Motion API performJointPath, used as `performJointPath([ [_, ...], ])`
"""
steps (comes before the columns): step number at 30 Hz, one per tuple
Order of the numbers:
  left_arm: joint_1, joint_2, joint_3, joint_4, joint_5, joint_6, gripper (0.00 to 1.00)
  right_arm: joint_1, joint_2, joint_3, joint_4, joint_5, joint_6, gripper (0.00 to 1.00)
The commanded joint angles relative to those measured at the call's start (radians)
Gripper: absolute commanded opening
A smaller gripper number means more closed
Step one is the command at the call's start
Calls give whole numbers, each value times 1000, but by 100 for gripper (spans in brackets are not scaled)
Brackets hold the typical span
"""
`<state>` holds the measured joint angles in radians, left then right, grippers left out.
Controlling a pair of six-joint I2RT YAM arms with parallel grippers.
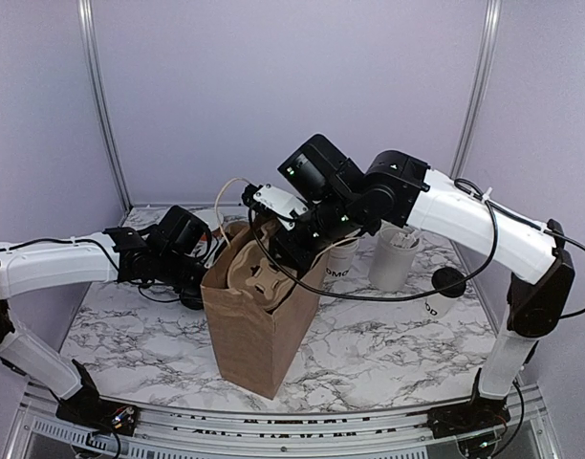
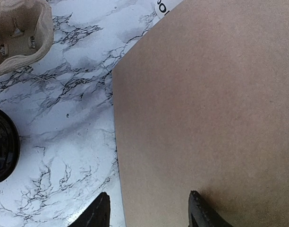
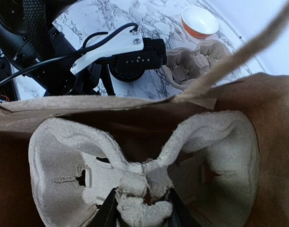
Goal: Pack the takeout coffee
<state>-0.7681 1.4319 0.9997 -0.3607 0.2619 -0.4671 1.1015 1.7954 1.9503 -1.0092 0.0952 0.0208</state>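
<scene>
Top external gives me the brown paper bag (image 1: pixel 254 325) standing upright in the middle of the bench (image 1: pixel 369 354), with a pulp carrier (image 1: pixel 259 273) sunk in its open mouth. The takeout cup (image 1: pixel 436 304) stands on the marble well to the right of the bag. It has a black lid (image 1: pixel 449 279) on top and black lettering low on its side. A taller white tub (image 1: pixel 396 258) stands near it, and another white cup (image 1: pixel 342 258) sits between the tub and the bag.

On the right wrist view, the right jaws are clamped on the carrier's middle ridge, with 1 fingertip (image 3: pixel 111 213) on each side of it. The bag's paper handle (image 3: pixel 229 61) crosses the upper right. Past the bag's rim I see a second carrier (image 3: pixel 196 59) and an orange bowl (image 3: pixel 199 21) on the bench.

On the left wrist view, the left jaws stand apart at the bag's left side. The bag's vertical edge runs between the 2 fingertips (image 2: pixel 99 215), 1 over marble and 1 in front of the brown wall. I cannot tell whether they touch the paper. A round black thing (image 2: pixel 2 151) lies at the left edge.
</scene>
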Motion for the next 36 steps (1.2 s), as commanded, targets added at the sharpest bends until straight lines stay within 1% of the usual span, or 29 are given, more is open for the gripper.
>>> performJointPath([
  [1,-8,8,28,32,5,-9,57,0,-18,25,-65,17,-21,30],
  [8,-8,5,30,35,-3,-11,57,-9,7,51,-116,22,-22,30],
  [21,-8,-2,26,37,0,-6,57,-9,45,92,-130,15,-20,33],
  [24,-7,-5,22,40,0,-5,56,-9,52,102,-137,18,-19,36],
  [29,-8,-11,20,40,1,-4,56,-9,62,123,-146,20,-18,47],
  [31,-8,-13,20,41,0,-4,56,-9,62,129,-148,23,-17,53],
  [36,-8,-15,20,39,0,-4,56,-9,61,146,-151,30,-16,57],
])
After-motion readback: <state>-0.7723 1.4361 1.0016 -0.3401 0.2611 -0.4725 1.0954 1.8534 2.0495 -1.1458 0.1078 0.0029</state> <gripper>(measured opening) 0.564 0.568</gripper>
